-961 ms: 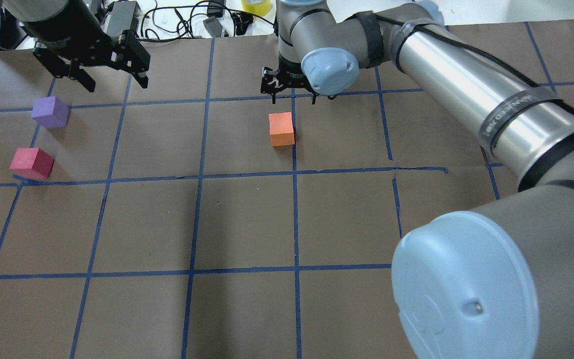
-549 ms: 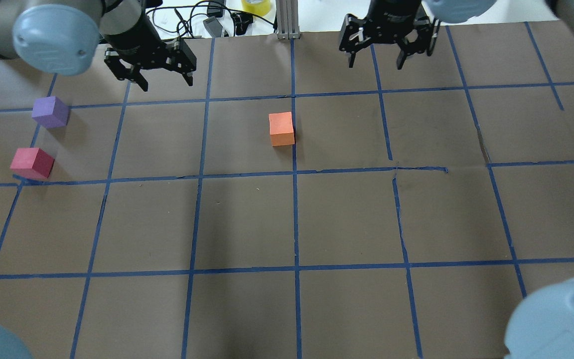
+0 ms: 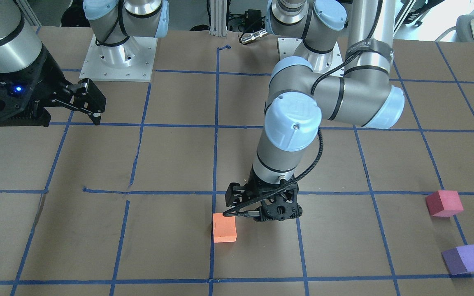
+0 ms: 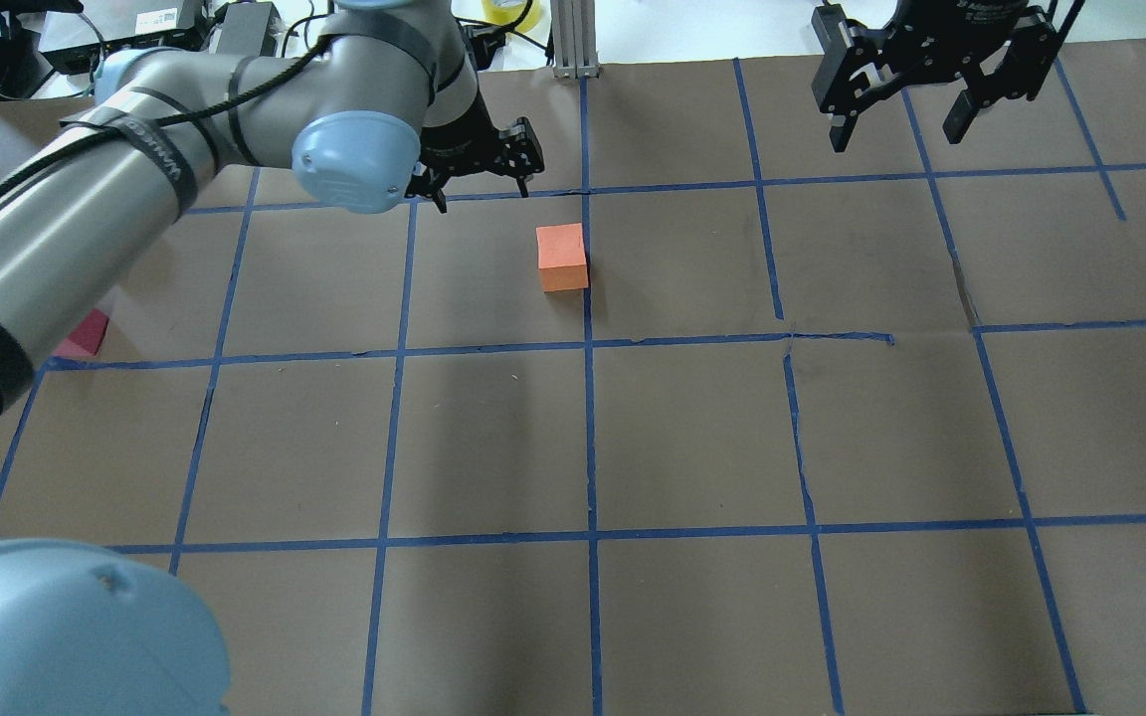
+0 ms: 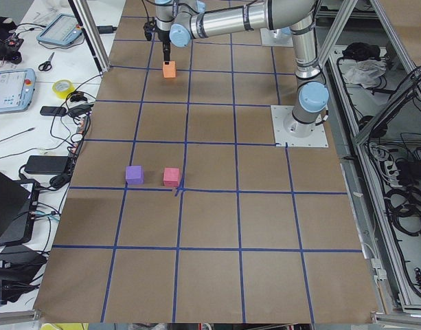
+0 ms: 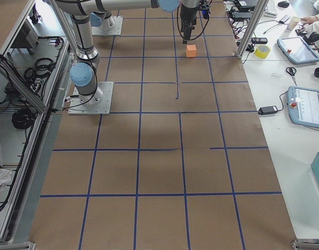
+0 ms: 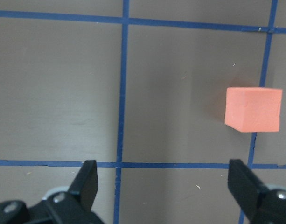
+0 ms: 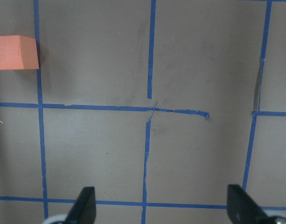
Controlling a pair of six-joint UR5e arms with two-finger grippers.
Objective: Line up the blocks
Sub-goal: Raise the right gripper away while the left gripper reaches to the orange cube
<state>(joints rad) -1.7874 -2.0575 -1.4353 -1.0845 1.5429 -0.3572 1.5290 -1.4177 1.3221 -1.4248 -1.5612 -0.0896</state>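
Observation:
The orange block [image 4: 562,257] sits near the table's middle on a blue tape line; it also shows in the front view [image 3: 224,227]. My left gripper [image 4: 483,194] is open and empty, and hovers just to the left of the orange block [image 7: 253,109], apart from it. The red-pink block [image 3: 444,203] and the purple block [image 3: 464,259] sit side by side far off on my left. In the overhead view my left arm hides the purple block and most of the red-pink block [image 4: 86,336]. My right gripper [image 4: 894,139] is open and empty, high at the far right.
The brown table [image 4: 692,438] carries a grid of blue tape lines. Cables, a yellow tape roll [image 5: 62,88] and tablets lie beyond the far edge. My left arm's forearm [image 4: 86,229] stretches across the left part of the table.
My left gripper has swung right, from the far left to beside the orange block, and its arm now covers the purple block. My right gripper has moved further right. The blocks have not moved.

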